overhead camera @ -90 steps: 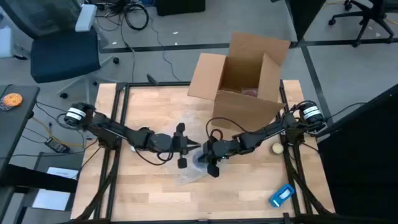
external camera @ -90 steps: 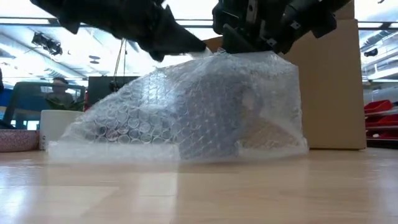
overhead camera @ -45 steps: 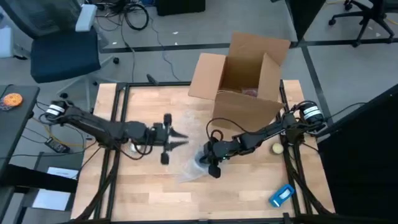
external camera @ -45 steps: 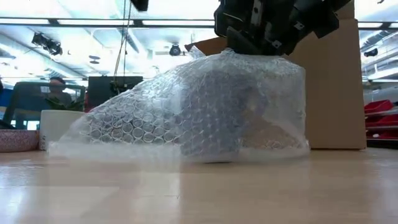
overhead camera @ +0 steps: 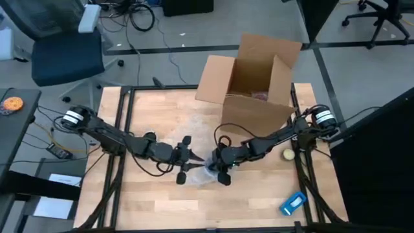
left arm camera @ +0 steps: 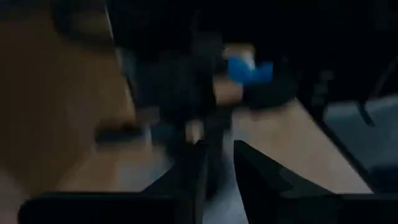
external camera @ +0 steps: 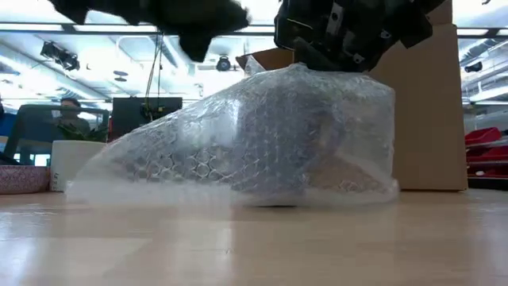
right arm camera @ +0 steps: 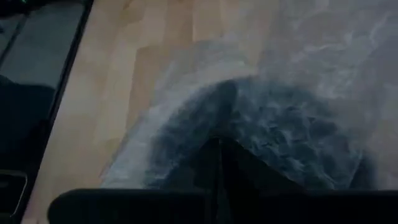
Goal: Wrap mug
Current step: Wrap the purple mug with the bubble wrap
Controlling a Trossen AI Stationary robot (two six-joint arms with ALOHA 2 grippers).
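One table [overhead camera: 149, 194], light wood, seen from above.

One mug [external camera: 274, 147], dark, at table centre, covered by one sheet of bubble wrap [external camera: 198, 155]; the wrap drapes over it and trails flat toward 9 o'clock in the low view. In the high view the bundle [overhead camera: 208, 173] lies between the two grippers.

Two arms. Right gripper [overhead camera: 221, 167]: at the 3 o'clock side of the bundle, pressed onto the top of the wrap over the mug; fingers drawn together, pinching the bubble wrap, as the right wrist view [right arm camera: 219, 163] shows them meeting on the plastic. Left gripper [overhead camera: 187, 165]: at the 9 o'clock side of the bundle, close to the wrap; its fingers are parted, as the high view shows.

One cardboard box [overhead camera: 249, 81], flaps open, at 12 o'clock on the table.

One small yellowish ball [overhead camera: 286, 154], at 3 o'clock near the right arm.

One blue item [overhead camera: 293, 202], at 5 o'clock near the table corner.

One office chair [overhead camera: 65, 55], off the table at 10 o'clock.
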